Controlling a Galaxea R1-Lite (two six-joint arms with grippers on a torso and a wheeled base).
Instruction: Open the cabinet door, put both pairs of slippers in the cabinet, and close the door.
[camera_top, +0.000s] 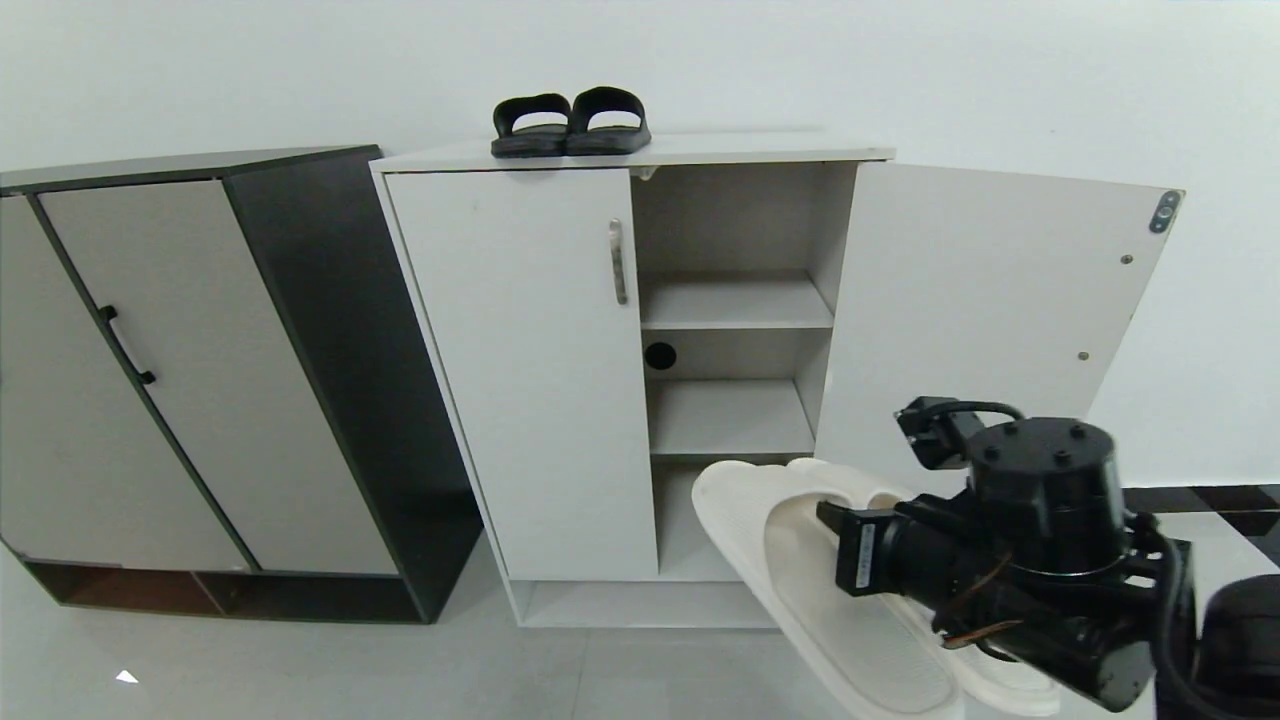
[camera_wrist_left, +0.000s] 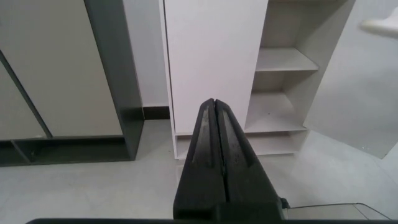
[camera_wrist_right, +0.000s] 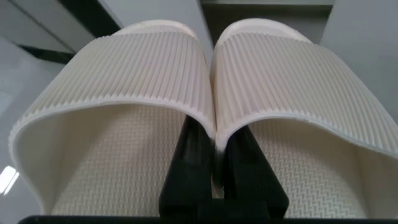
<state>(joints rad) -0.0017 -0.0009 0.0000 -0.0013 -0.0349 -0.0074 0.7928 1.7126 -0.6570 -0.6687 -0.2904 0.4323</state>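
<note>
A white cabinet stands against the wall with its right door swung open, showing bare shelves. A pair of black slippers rests on its top. My right gripper is shut on the inner straps of a pair of white slippers, held side by side in the air in front of the lowest compartment. In the right wrist view the two ribbed straps arch over the fingers. My left gripper is shut on nothing, low over the floor facing the cabinet.
A grey-and-black cabinet stands to the left, doors closed. The white cabinet's left door with its metal handle is closed. Grey floor lies in front.
</note>
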